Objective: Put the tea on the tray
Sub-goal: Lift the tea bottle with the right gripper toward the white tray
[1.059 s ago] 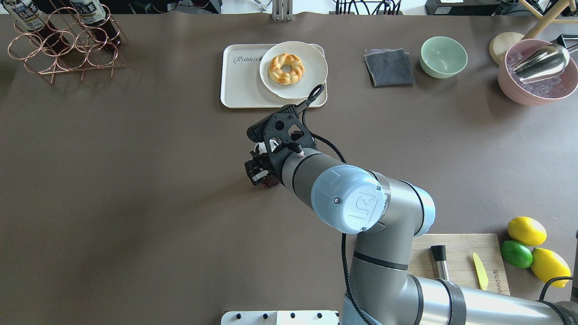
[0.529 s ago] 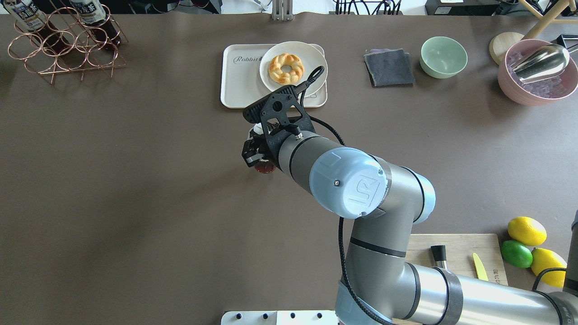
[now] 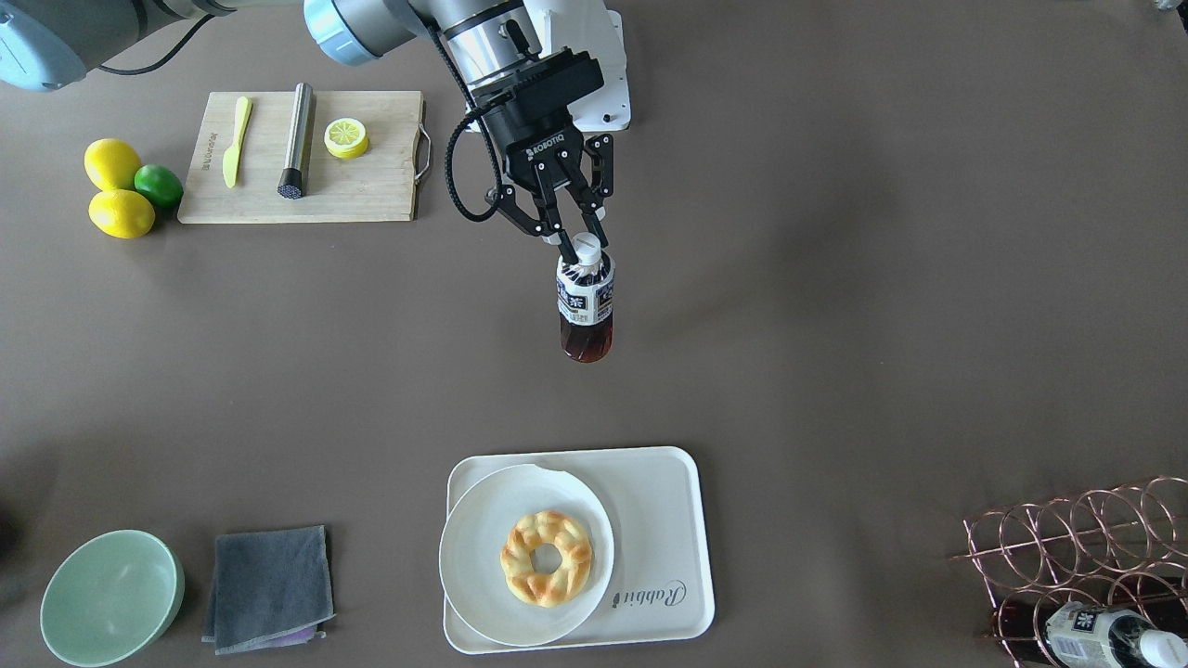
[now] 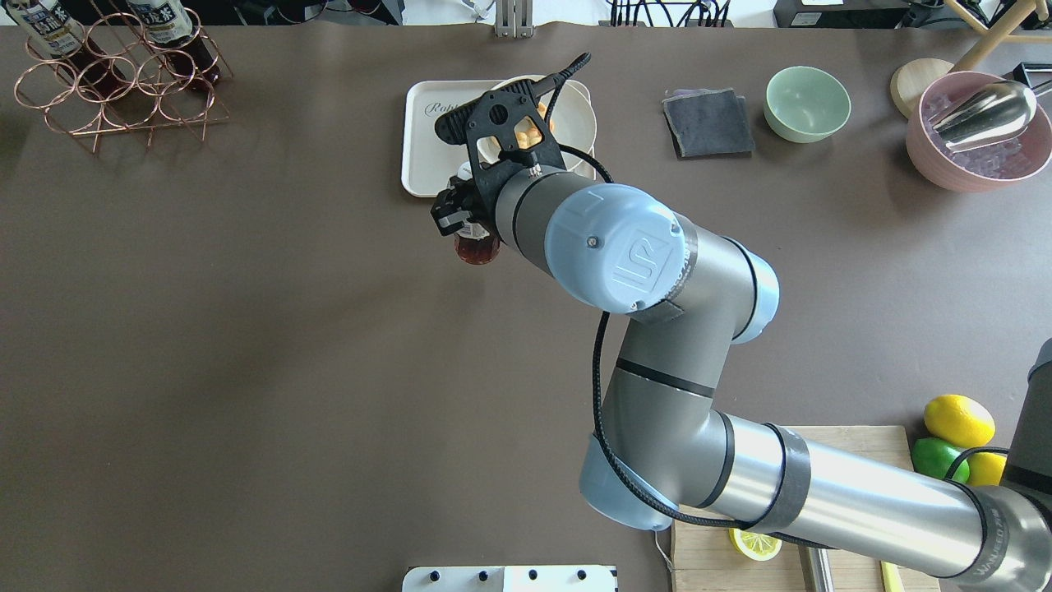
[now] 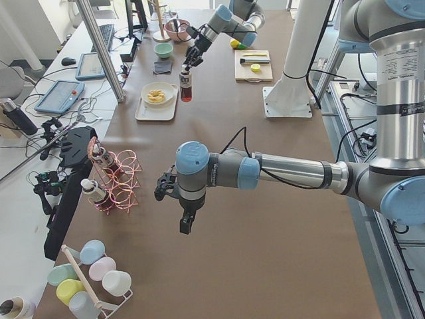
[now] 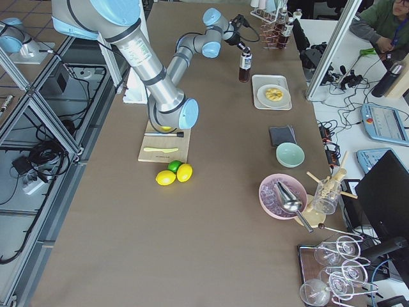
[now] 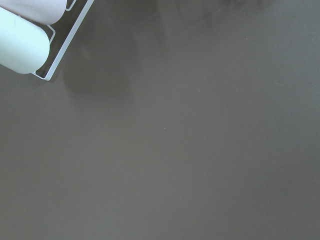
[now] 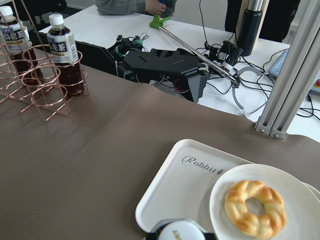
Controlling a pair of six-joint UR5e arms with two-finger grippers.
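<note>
My right gripper (image 3: 575,243) is shut on the neck of the tea (image 3: 585,311), a small bottle of dark liquid with a white cap, held upright. From overhead the gripper (image 4: 457,215) and the bottle's base (image 4: 477,247) sit just short of the near edge of the cream "Rabbit" tray (image 4: 427,140). The right wrist view shows the cap (image 8: 179,232) at the bottom and the tray (image 8: 185,185) just beyond. A gap of table lies between bottle and tray (image 3: 664,520). My left gripper (image 5: 186,222) shows only in the exterior left view; it is empty, but I cannot tell whether it is open or closed.
A round white plate with a donut (image 3: 526,555) fills the tray's right half. Two alike bottles stand in the copper rack (image 4: 115,82). A grey cloth (image 4: 708,122), green bowl (image 4: 807,103) and pink bowl (image 4: 978,127) lie right of the tray. Cutting board (image 3: 302,156) near my base.
My right gripper has carried the bottle away from my base toward the tray, from mid-table to just short of the tray's near edge.
</note>
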